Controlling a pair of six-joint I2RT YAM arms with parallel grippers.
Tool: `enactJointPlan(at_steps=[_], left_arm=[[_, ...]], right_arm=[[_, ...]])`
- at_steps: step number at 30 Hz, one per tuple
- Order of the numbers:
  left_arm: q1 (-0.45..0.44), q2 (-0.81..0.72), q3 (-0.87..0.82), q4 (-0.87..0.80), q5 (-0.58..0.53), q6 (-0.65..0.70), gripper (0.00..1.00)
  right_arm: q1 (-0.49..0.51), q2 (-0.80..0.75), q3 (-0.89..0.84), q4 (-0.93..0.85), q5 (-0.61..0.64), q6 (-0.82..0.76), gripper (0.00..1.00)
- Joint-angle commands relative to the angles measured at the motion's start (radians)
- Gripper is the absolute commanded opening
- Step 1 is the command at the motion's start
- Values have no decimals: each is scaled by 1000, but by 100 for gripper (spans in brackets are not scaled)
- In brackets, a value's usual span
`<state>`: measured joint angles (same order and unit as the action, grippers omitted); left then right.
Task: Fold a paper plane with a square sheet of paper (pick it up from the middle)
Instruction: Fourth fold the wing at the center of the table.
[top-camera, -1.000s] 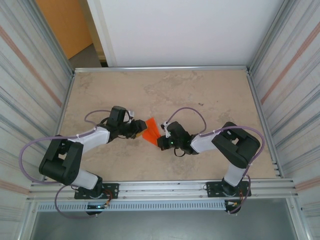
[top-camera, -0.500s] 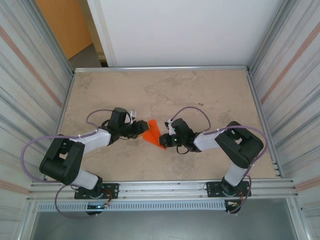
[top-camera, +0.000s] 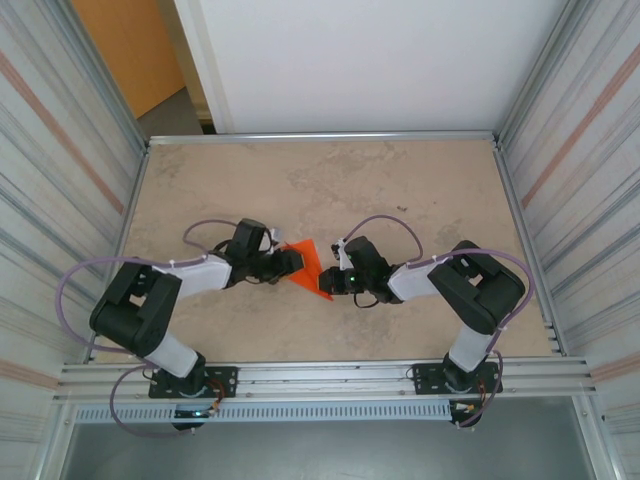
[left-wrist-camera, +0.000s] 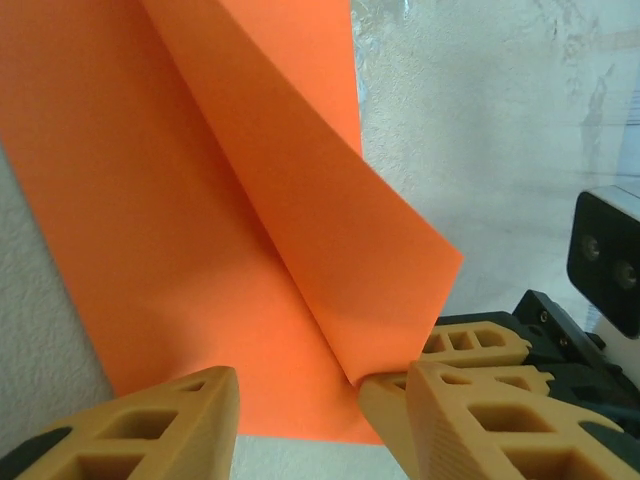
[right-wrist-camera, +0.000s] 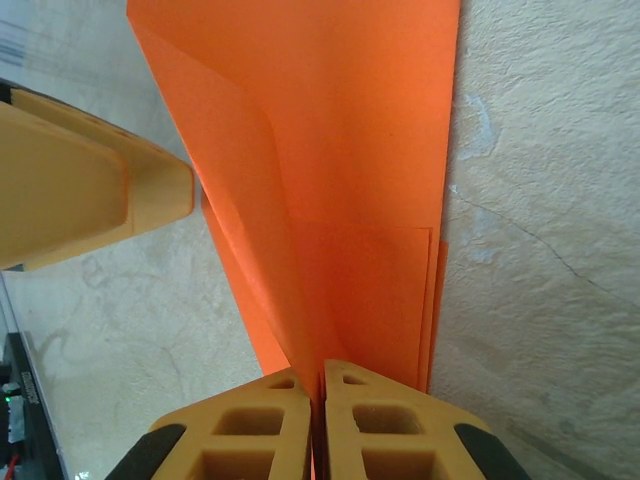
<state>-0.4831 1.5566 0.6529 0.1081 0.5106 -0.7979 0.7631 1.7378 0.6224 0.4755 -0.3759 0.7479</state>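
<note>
The square sheet of paper (top-camera: 306, 258), bright orange and part-folded, lies mid-table between both grippers. In the right wrist view the paper (right-wrist-camera: 350, 150) shows several layered folds and a raised crease, and my right gripper (right-wrist-camera: 317, 400) is shut on that crease at the near end. In the top view the right gripper (top-camera: 325, 284) sits at the paper's lower right corner. My left gripper (top-camera: 292, 262) is at its left edge. Seen from the left wrist, the left gripper (left-wrist-camera: 300, 420) is open and straddles the edge of the paper (left-wrist-camera: 200, 200). Its right finger touches the lifted flap.
The beige stone table (top-camera: 400, 190) has free room behind and to both sides. Pale striped curtain-like sheets close the left and right. A metal rail (top-camera: 320, 375) runs along the front. A dull orange-brown panel (top-camera: 120, 50) stands at the back left.
My left gripper has slid right up to the paper and its jaws have widened a little. The right wrist shifted slightly back while staying shut on the paper.
</note>
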Motion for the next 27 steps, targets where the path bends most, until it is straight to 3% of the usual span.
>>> enactJointPlan(at_steps=[1, 19, 27], left_arm=[[-14, 27, 50, -39, -26, 48, 50], [-28, 96, 110, -137, -96, 33, 52], [-36, 173, 194, -346, -173, 28, 52]], right_arm=[[-6, 21, -12, 18, -23, 21, 12], [-12, 29, -12, 22, -35, 27, 14], [-29, -31, -44, 48, -42, 51, 30]])
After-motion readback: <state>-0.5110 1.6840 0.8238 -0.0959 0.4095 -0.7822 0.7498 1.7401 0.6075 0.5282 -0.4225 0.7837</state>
